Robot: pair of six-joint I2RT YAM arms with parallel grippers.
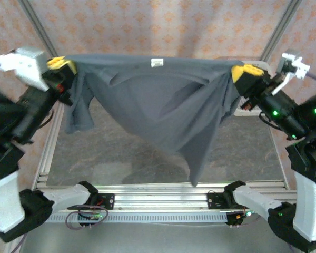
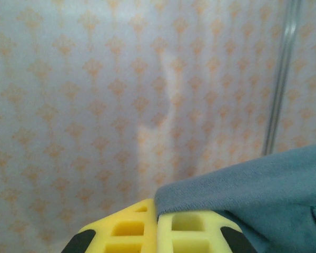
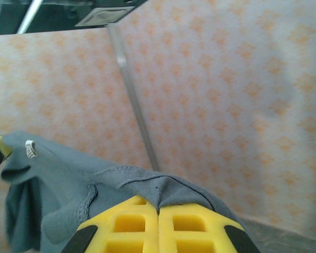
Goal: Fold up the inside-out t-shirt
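Observation:
The inside-out t-shirt (image 1: 158, 100), dark slate-grey with a white neck tag (image 1: 157, 62) showing, hangs stretched in the air between both grippers above the table. My left gripper (image 1: 62, 64) is shut on its upper left corner, and a sleeve droops below it. My right gripper (image 1: 246, 71) is shut on the upper right corner. The cloth sags to a point near the front rail. In the left wrist view the shirt's edge (image 2: 242, 184) is pinched between the yellow fingers (image 2: 121, 226). In the right wrist view a seamed fold (image 3: 163, 190) sits clamped between the yellow fingers (image 3: 195, 224).
A dark table surface (image 1: 121, 158) lies under the shirt, framed by aluminium rails (image 1: 163, 197). Patterned curtain walls (image 1: 163, 26) enclose the back and sides, with metal posts (image 1: 279, 29) at the corners. Both arm bases stand at the near edge.

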